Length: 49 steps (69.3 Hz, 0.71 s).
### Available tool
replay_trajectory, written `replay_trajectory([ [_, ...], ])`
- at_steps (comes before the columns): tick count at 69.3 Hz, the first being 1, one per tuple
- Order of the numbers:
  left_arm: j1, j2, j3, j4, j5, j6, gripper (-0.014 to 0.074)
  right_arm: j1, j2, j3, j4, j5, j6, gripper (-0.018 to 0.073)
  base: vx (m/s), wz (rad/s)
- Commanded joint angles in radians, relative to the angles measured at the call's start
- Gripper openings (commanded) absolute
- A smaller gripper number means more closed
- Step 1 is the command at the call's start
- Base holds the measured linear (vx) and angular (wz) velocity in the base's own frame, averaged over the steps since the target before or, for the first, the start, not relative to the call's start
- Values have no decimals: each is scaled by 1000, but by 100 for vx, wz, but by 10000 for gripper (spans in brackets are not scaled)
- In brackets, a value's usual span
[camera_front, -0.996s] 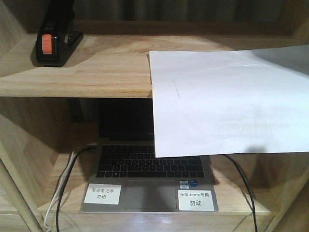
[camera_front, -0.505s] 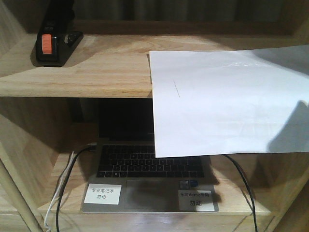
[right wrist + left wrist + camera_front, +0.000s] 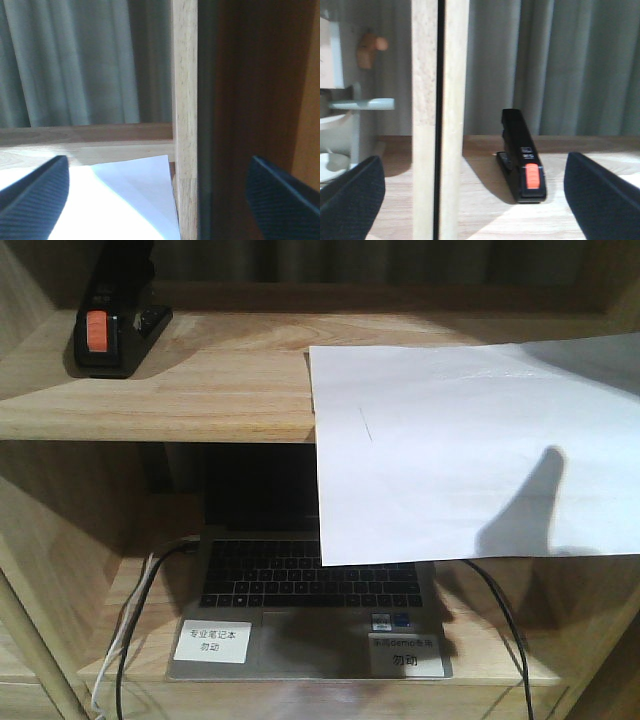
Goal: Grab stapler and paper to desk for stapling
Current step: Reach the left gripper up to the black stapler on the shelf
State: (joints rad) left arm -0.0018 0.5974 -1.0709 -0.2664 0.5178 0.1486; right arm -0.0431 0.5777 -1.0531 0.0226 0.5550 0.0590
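The black stapler [image 3: 112, 330] with its orange-red patch stands at the left end of the upper shelf. In the left wrist view the stapler [image 3: 522, 160] lies ahead, right of centre, apart from my open left gripper [image 3: 472, 167], whose fingers [image 3: 350, 200] hold nothing. The white paper [image 3: 470, 450] lies on the same shelf at the right and hangs over its front edge. My open right gripper [image 3: 157, 167] faces the paper's far corner [image 3: 135, 190] and holds nothing. The desk is out of view.
A shelf upright [image 3: 440, 120] stands between my left fingers, left of the stapler. Another upright [image 3: 185, 125] stands right of the paper. An open laptop [image 3: 310, 590] with cables sits on the lower shelf [image 3: 500, 640] under the paper. Grey curtains hang behind.
A dark arm-shaped shadow has crept leftward across the paper's lower right part. The stapler and paper have not moved.
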Motion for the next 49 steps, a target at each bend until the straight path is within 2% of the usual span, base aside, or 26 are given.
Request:
replay_trajectory([
  [1,-25,8,-18,-7,-66,-2,719,-7,12,-26,1,-68,-6,713,0,0],
  [7,-77,8,-18,-17,-71,-6,716,-7,12,-26,0,-69,-5,704,0,0],
  [17,-258,28,-18,-21,-118,-2,713,-7,12,-26,0,-74,-5,676,0,0],
  [28,-407,74,-18,-5,-145,-1,711,-7,12,-26,1,-71,-5,612,0,0],
  [40,-531,182,-20,7,-210,1,703,-7,12,-26,1,-71,-5,526,0,0],
  [49,-551,262,-22,20,-248,25,700,-7,12,-26,1,-71,-5,479,0,0],
])
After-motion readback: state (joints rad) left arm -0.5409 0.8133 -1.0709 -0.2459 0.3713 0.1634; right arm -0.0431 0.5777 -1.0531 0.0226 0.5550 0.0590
